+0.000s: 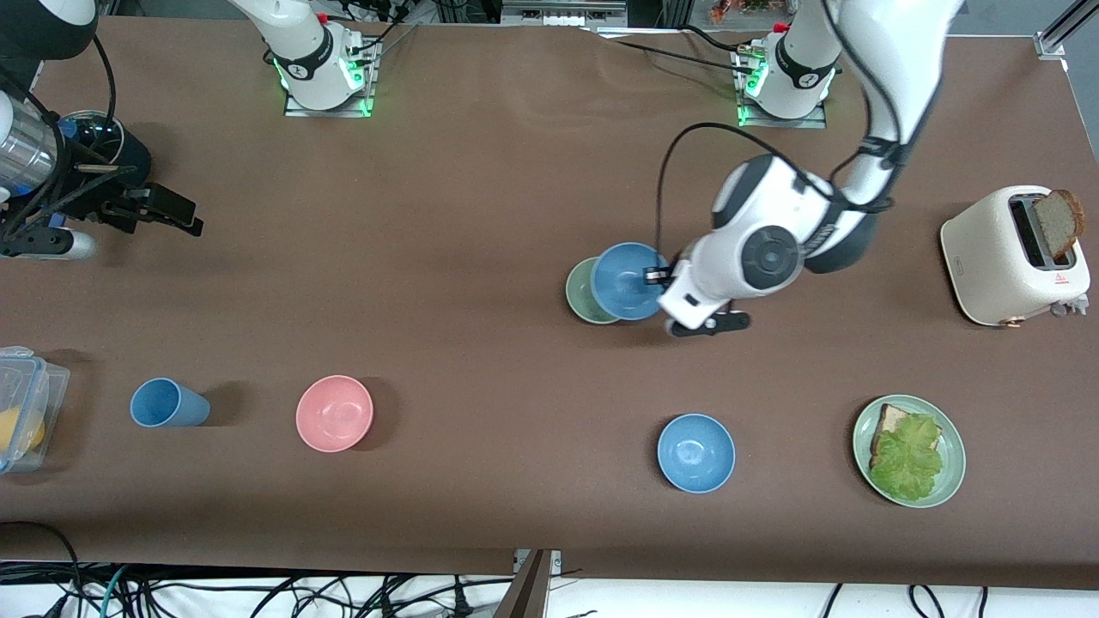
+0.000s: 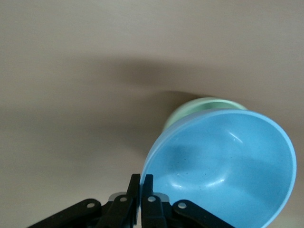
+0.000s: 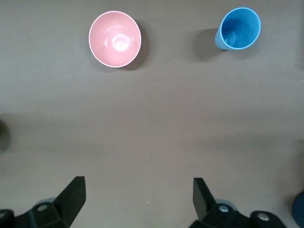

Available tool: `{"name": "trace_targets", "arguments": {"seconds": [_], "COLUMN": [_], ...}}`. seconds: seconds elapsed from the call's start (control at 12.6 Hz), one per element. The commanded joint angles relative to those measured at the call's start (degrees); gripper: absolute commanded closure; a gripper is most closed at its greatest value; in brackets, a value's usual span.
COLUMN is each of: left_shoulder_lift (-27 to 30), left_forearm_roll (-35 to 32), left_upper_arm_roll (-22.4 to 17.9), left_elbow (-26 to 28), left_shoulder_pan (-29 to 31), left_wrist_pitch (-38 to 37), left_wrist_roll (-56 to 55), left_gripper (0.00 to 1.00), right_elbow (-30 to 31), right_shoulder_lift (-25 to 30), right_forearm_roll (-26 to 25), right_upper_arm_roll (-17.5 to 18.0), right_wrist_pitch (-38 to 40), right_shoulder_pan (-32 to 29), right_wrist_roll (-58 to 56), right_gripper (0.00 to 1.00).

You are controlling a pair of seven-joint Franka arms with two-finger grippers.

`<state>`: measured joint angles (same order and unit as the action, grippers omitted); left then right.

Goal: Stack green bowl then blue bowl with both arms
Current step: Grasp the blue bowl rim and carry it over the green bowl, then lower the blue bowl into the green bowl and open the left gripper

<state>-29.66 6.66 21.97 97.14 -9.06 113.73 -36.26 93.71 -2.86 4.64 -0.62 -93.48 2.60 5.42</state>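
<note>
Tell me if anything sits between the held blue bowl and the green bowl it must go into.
Nothing visible does. The left gripper pinches the blue bowl by its rim, tilted and overlapping the green bowl, whose mouth holds nothing visible. The right gripper waits open at the right arm's end of the table.

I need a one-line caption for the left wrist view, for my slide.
Left gripper pinches the blue bowl by its rim, over the green bowl.
</note>
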Motion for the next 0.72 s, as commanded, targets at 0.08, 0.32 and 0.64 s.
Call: {"name": "trace_targets", "arguments": {"seconds": [0.08, 0.32, 0.64], "left_shoulder_lift": [-3.56, -4.0, -4.61], "left_forearm_roll": [0.81, 0.28, 0.11], "left_upper_arm_roll": [-0.88, -1.14, -1.32], "left_elbow": [-0.99, -0.73, -0.81], "left_shoulder_pan": [-3.86, -3.95, -3.77], "left_wrist_pitch": [3.86, 3.86, 3.51], "left_wrist_roll": [-4.42, -4.34, -5.13], "left_gripper": [1.0, 1.0, 0.33], "right_elbow": [0.95, 0.95, 0.95], "right_shoulder_lift": [1.1, 0.92, 0.92], "right_forearm_roll": [0.55, 0.72, 0.37], "right_upper_arm_roll": [0.62, 0.53, 0.62], "right_wrist_pitch": [-0.65, -0.83, -0.92], "right_shoulder_pan": [-1.11, -1.28, -1.29], "right_wrist_roll": [-1.37, -1.46, -1.37], "right_gripper": [0.0, 0.0, 0.0]}}
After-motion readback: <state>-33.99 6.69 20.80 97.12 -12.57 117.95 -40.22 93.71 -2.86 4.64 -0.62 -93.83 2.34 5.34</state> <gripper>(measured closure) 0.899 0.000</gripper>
